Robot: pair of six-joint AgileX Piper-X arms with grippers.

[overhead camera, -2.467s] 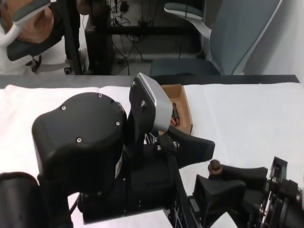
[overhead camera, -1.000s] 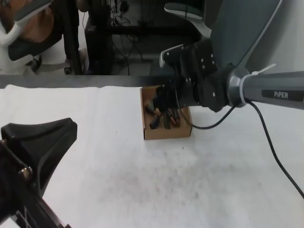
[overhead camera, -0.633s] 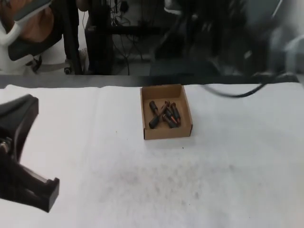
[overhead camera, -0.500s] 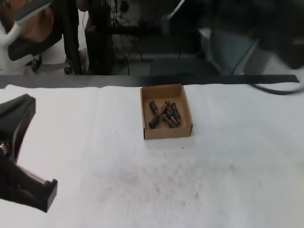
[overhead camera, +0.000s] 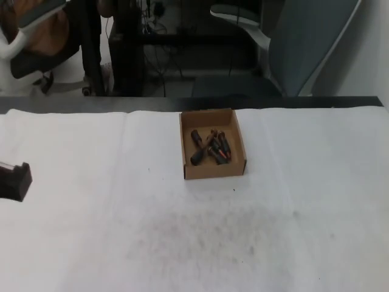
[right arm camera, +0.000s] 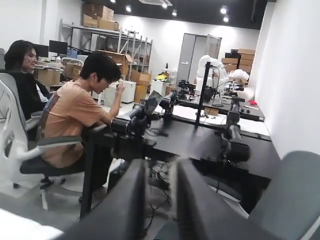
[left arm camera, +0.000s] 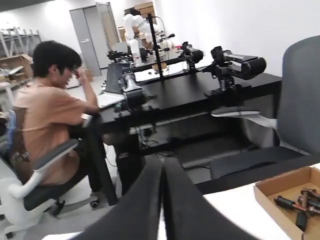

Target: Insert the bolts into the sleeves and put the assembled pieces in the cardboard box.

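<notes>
Several bolts [overhead camera: 209, 147] are lying inside the cardboard box [overhead camera: 213, 170]. Well apart from the box, the left gripper [left arm camera: 161, 165] is pressing its fingers together, while the right gripper [right arm camera: 172, 167] is holding its fingers slightly apart.

cardboard box [overhead camera: 214, 169]: on table [overhead camera: 182, 243], toward 12 o'clock of its middle, near the far edge | assembled pieces [overhead camera: 209, 148]: inside the box, heaped and touching | arm part [overhead camera: 14, 180]: at table's 9 o'clock edge, well apart from box | chair [overhead camera: 304, 42]: behind table, 1 o'clock of box
</notes>
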